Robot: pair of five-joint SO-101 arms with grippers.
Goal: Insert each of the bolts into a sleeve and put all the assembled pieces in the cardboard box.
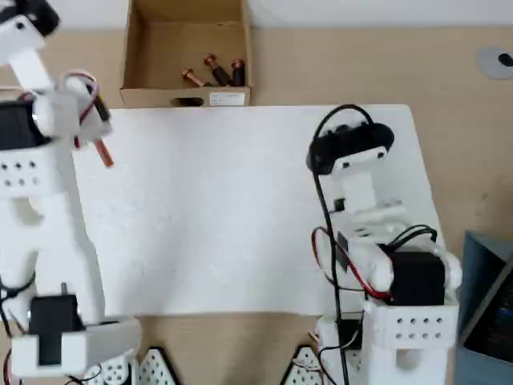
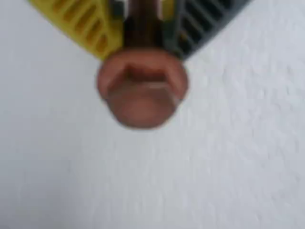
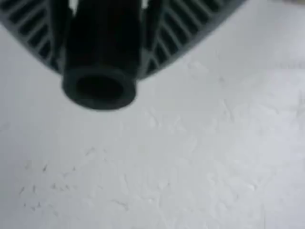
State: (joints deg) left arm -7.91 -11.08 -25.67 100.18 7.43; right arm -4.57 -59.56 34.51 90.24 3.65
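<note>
Two parts were held. The left gripper point(image 2: 143, 40) was clamped on a copper bolt point(image 2: 142, 95), head outward, over the left edge of the white foam sheet point(image 1: 216, 224). The right gripper point(image 3: 102, 47) pinched a black sleeve point(image 3: 100, 88), open end forward, above the sheet near its far right corner. Just beyond the far edge sat the cardboard box point(image 1: 152, 97), with assembled pieces point(image 1: 215, 70) lying by its near wall. A grey disc point(image 1: 497, 62) lay off the far right corner, and a blue-grey bin point(image 1: 487, 297) stood past the right edge. A wide stretch of white sheet lay between the two grippers and ran up to the box's near wall.
</note>
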